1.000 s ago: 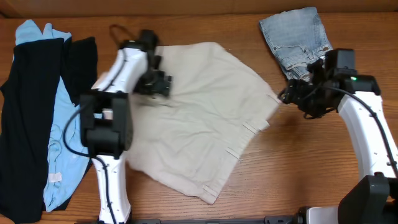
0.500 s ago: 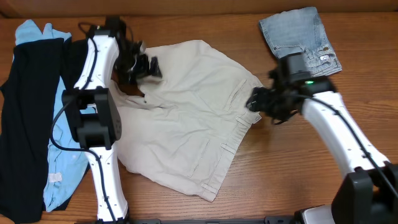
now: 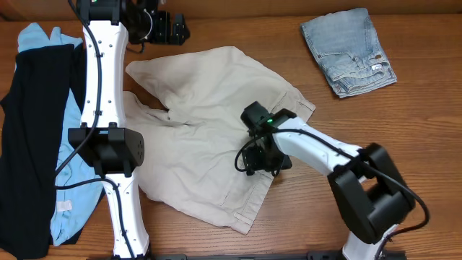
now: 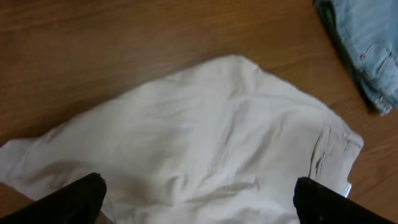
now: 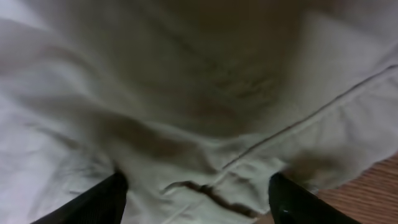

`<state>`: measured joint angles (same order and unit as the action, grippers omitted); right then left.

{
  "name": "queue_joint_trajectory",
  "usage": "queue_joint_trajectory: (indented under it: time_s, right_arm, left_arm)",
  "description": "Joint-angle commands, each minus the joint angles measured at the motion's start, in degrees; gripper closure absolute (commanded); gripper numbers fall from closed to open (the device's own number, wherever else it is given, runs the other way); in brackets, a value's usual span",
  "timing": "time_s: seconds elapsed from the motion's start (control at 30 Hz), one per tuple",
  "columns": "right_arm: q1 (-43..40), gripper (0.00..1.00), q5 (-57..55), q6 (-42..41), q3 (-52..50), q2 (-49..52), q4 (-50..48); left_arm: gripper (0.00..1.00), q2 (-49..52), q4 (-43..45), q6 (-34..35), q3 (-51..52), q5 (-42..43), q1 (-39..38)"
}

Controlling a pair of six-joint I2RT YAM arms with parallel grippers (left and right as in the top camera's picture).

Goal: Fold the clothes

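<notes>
Wood table [image 3: 419, 159] mid-frame: right gripper [image 5: 198, 193] sat spread on khaki trousers [image 3: 202, 137], left gripper [image 3: 173, 29] spread & empty top left; shallow pinch could've slipped or bunched extra layers.

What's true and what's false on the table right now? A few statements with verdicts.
1. The right gripper is over the khaki trousers. True.
2. The left gripper is holding the trousers. False: it is open over bare table, apart from them.
3. The pale denim garment lies folded at the far right, with neither arm touching it. True.
4. The black garment lies on the trousers. False: it lies at the left, over the light-blue garment.
</notes>
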<state>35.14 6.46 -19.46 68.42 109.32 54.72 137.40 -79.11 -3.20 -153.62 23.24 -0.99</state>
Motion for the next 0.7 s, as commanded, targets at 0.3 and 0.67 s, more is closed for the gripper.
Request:
queue_joint_trajectory:
  time_s: [0.3,0.67]
  right_arm:
    - [-9.9,0.22,-8.61,-3.3,-0.66,5.81,-4.55]
    - [-27.8,0.28,-7.61,-0.68,0.96,5.81,-18.62]
  left_arm:
    - [0.0,-0.26,-5.16,-8.74,-0.72,-8.63,0.59]
    - [0.0,-0.28,-6.32,-9.9,-0.72,-8.63,0.59]
